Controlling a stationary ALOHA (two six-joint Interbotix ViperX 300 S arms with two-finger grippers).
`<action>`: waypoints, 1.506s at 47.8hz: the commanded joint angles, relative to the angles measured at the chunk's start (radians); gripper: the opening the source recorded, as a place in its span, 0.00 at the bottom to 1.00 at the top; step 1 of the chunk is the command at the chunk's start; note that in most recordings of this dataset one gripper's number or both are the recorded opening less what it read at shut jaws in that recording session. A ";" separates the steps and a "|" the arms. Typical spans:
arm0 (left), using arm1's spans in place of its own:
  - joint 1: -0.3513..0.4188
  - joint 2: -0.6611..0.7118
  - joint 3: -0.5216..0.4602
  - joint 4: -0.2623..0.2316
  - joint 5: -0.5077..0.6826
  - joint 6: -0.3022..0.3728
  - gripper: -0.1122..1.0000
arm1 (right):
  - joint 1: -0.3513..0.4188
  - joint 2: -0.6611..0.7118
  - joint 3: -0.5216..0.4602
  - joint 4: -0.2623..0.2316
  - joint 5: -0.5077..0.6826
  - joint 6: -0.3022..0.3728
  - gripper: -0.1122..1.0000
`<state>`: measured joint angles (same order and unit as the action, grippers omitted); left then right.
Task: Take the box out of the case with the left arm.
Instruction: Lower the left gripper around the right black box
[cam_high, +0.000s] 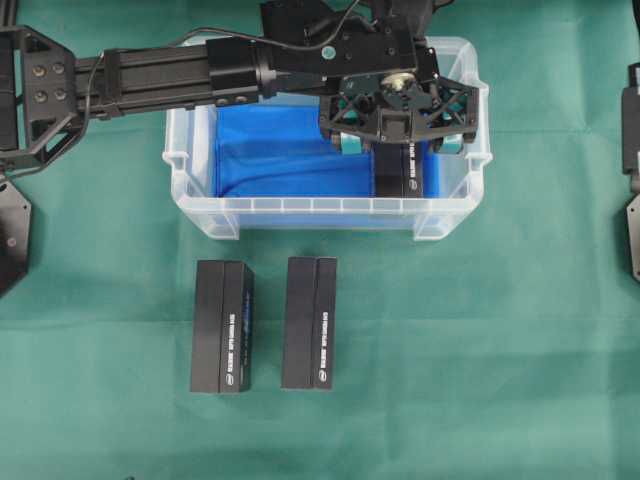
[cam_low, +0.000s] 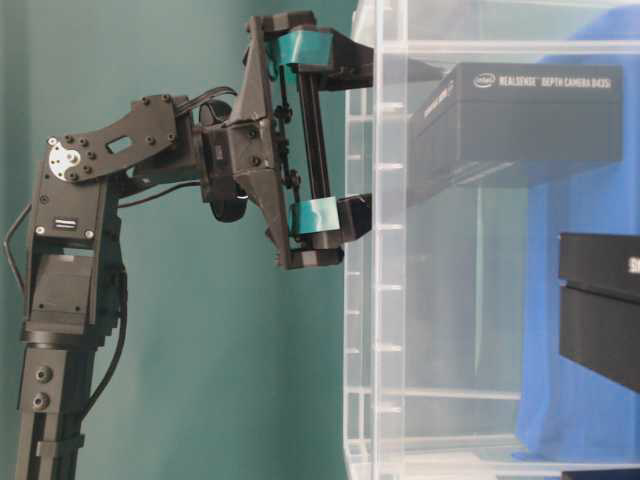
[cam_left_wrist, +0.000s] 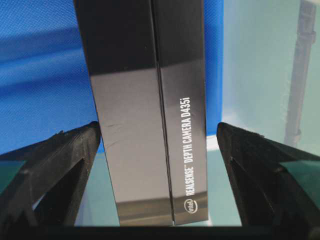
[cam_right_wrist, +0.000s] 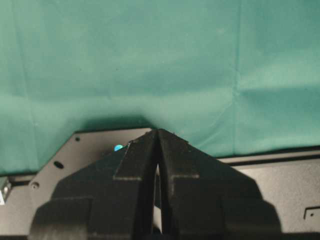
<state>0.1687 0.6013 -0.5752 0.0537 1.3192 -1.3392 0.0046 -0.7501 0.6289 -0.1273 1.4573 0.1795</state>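
1. Far left, the left arm (cam_high: 150, 75) stretches across the green cloth (cam_high: 450, 380); below it, in front of the case, 2 spare black boxes (cam_high: 222, 326) lie side by side.
2. Centre, the case (cam_high: 300, 212) shows its blue floor sheet (cam_high: 270, 150); the box (cam_high: 398, 172) lies at its right end.
3. Above it, the left gripper (cam_high: 398, 142) hangs with jaws spread wide, 1 finger (cam_left_wrist: 60, 165) on each side of the box, neither pressing it.
4. Far right, the right gripper (cam_right_wrist: 158, 150) sits parked, fingers pressed together on nothing.
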 joint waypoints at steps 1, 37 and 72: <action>0.002 -0.034 -0.005 0.003 -0.005 -0.002 0.94 | 0.000 0.000 -0.011 0.000 -0.003 -0.002 0.13; 0.003 -0.034 0.077 0.003 -0.083 -0.006 0.94 | 0.000 0.000 -0.011 0.000 -0.003 -0.002 0.13; 0.002 -0.035 0.078 0.000 -0.117 -0.003 0.64 | 0.000 -0.002 -0.012 0.002 -0.003 0.000 0.13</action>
<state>0.1703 0.6013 -0.4786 0.0522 1.2103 -1.3438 0.0046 -0.7501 0.6289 -0.1273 1.4573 0.1779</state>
